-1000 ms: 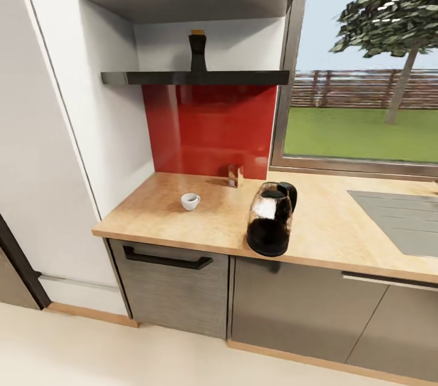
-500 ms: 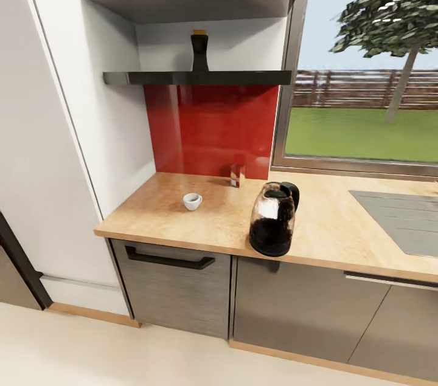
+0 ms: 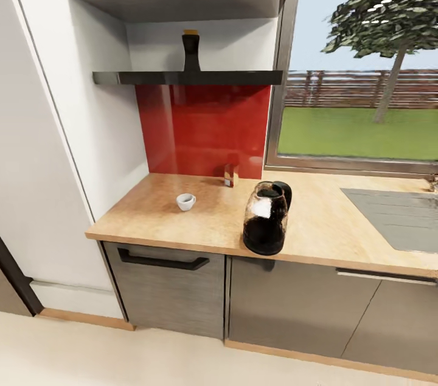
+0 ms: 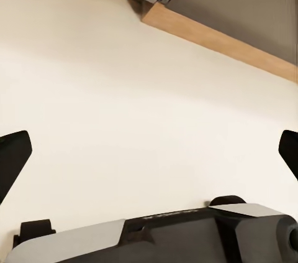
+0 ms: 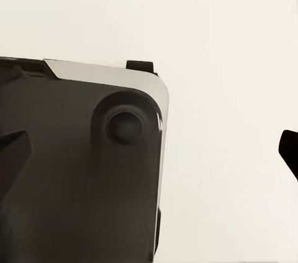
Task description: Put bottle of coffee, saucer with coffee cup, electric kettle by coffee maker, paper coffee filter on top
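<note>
Coffee in its dark bottle (image 3: 190, 51) with a yellow cap stood on the lower glossy dark shelf (image 3: 187, 77), above the red backsplash (image 3: 204, 129). Below that shelf, on the beige wood-look countertop (image 3: 201, 222), sat a small white cup (image 3: 185, 201), a small brown box (image 3: 229, 175) by the backsplash, and the rounded glass kettle (image 3: 266, 219) near the front edge. Our left gripper (image 4: 149, 154) and right gripper (image 5: 152, 148) hung over pale floor (image 4: 124, 107), fingers spread wide, pinching nothing. We judged we should roll squarely up to the shelf, then raise an arm and grasp the bottle's narrow neck level.
</note>
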Motion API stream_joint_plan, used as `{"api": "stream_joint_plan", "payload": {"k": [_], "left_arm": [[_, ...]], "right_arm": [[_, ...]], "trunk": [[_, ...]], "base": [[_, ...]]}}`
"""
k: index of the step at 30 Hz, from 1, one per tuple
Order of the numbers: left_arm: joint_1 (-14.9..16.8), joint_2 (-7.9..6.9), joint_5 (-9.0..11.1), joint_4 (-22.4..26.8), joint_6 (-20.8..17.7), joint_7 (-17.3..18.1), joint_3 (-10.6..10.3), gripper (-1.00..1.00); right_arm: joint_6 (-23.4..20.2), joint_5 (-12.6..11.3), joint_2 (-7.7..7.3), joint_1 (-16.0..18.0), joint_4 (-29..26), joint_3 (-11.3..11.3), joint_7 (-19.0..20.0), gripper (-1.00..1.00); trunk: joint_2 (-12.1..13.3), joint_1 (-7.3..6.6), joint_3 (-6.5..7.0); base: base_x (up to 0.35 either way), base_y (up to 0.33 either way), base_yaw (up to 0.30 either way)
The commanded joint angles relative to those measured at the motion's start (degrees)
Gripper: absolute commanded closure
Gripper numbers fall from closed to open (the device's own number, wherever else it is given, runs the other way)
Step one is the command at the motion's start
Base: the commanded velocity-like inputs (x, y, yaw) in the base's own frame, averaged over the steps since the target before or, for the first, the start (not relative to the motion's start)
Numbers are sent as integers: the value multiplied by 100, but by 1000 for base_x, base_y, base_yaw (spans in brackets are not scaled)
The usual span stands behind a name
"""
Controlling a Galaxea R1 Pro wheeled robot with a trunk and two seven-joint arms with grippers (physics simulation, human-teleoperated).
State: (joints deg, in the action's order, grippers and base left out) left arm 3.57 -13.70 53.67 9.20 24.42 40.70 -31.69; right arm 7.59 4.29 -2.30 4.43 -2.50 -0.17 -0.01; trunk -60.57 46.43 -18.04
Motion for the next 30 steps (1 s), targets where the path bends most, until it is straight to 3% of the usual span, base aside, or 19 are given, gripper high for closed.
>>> {"api": "stream_joint_plan", "payload": {"k": [1, 21, 30], "left_arm": [[3, -3, 48, 0, 28, 8, -48, -100], [3, -1, 48, -6, 27, 3, -44, -100], [3, -1, 48, -6, 28, 8, -40, -100]], "right_arm": [[17, 45, -2, 5, 6, -9, 2, -100], [24, 46, -16, 5, -75, -35, 0, -100], [24, 46, -28, 5, -91, -35, -6, -100]], "trunk": [[-4, 0, -7], [-4, 0, -7], [-4, 0, -7]], "base": [[0, 0, -226], [0, 4, -253], [-16, 265, -84]]}}
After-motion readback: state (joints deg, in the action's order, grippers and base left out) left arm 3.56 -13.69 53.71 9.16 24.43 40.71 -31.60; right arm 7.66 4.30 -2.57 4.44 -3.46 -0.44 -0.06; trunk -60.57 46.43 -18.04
